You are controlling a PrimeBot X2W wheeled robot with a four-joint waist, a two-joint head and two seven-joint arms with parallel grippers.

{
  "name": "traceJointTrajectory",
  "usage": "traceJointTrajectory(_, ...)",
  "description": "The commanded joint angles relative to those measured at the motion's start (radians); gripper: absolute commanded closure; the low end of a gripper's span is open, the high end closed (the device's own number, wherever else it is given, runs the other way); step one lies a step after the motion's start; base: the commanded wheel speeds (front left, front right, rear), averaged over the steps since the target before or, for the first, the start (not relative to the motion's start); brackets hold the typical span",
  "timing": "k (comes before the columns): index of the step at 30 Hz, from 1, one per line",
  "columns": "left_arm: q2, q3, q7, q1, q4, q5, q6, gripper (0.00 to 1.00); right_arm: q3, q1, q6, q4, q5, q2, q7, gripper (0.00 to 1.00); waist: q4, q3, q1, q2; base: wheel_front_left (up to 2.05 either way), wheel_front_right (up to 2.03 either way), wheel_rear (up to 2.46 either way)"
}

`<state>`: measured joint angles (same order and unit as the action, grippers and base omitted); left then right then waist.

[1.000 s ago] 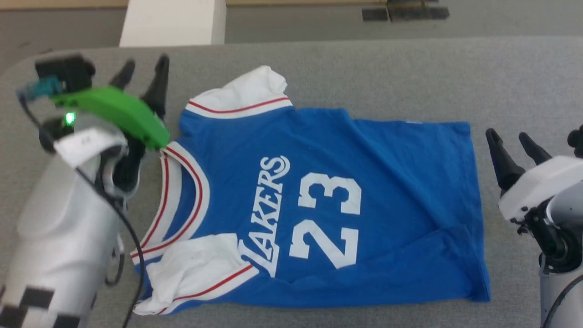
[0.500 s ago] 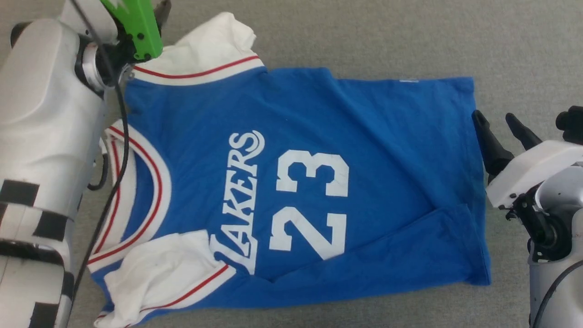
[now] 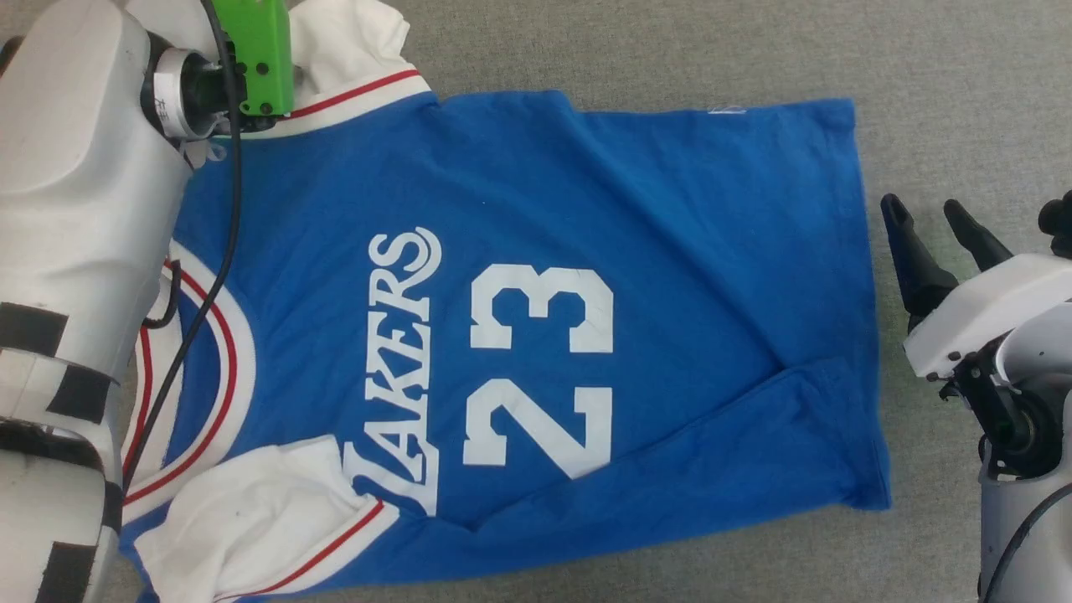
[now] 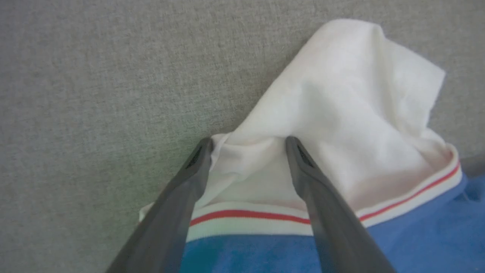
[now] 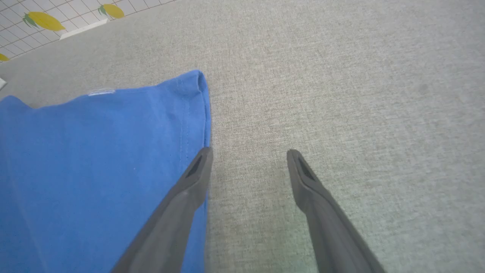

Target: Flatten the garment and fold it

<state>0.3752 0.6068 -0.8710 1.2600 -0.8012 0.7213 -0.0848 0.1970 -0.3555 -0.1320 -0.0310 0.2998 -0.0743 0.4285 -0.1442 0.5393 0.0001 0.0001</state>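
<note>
Head view has the garment [image 3: 670, 251] lying face up on the grey table [image 3: 636, 42], its "LAKERS 23" print showing, collar [image 3: 230, 377] toward the robot's left and hem [image 3: 863, 293] toward its right. The body is mostly flat. The far sleeve [image 3: 352, 33] is bunched, the near sleeve [image 3: 251, 519] lies crumpled over the chest, and a slanting crease [image 3: 754, 444] crosses the near hem corner.

Over the last second the whole picture has shifted, so the camera has dipped closer. Relative to the shirt, though, the left arm has gone from beside the collar to the far sleeve. I judge flattening is the step in hand, with that sleeve next to be spread.

Left wrist view shows the left gripper [image 4: 246, 146] spread wide and holding nothing, its 2 fingers straddling the white bunch of that sleeve [image 4: 341, 94]. Whether the tips touch cloth I cannot tell.

Right wrist view shows the right gripper [image 5: 248, 153] equally wide and empty, 1 finger just beside the hem [image 5: 197, 113], the other over bare table.
</note>
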Motion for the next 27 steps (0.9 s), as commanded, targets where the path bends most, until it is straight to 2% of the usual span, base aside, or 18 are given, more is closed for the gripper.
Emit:
traceJointTrajectory(1,0.006,0.015,-0.016,-0.003,0.004,-0.007,-0.005,0.00,0.000,-0.005,0.001,0.006,-0.006,0.009,0.002,0.00,-0.002,0.012,-0.0001,-0.0001,0.00,0.00,0.00)
traceJointTrajectory(3,0.011,0.020,-0.032,-0.007,0.012,-0.007,-0.004,0.00,0.000,-0.005,0.001,0.006,-0.006,0.010,0.002,0.00,-0.002,0.017,-0.0001,-0.0001,0.00,0.00,0.00)
traceJointTrajectory(5,0.015,0.021,-0.044,-0.011,0.020,-0.001,-0.001,0.65,-0.001,-0.004,0.001,0.007,-0.005,0.010,0.001,0.00,-0.002,0.020,-0.0001,-0.0001,0.00,0.00,0.00)
traceJointTrajectory(6,0.016,0.021,-0.054,-0.014,0.024,0.003,-0.002,0.95,0.000,-0.004,0.001,0.007,-0.005,0.011,0.000,0.00,-0.002,0.021,-0.0001,-0.0001,0.00,0.00,0.00)
traceJointTrajectory(7,0.017,0.020,-0.060,-0.016,0.028,0.007,-0.004,1.00,0.000,-0.004,0.001,0.007,-0.006,0.011,0.000,0.00,-0.002,0.022,-0.0001,-0.0001,0.00,0.00,0.00)
traceJointTrajectory(11,0.019,0.012,-0.081,-0.027,0.049,0.028,-0.005,1.00,0.003,-0.007,0.001,0.010,-0.010,0.012,-0.001,0.00,-0.002,0.023,-0.0001,-0.0001,0.00,0.00,0.00)
traceJointTrajectory(20,0.014,-0.019,-0.050,-0.057,0.088,0.071,0.001,1.00,0.008,-0.046,0.001,0.021,-0.022,-0.005,0.036,0.00,0.006,0.001,-0.0001,-0.0001,0.00,0.00,0.00)
traceJointTrajectory(27,0.020,-0.031,-0.050,-0.058,0.118,0.089,0.001,1.00,-0.029,-0.178,0.001,0.038,-0.028,-0.051,0.229,0.00,0.025,-0.010,-0.0001,-0.0001,0.00,0.00,0.00)
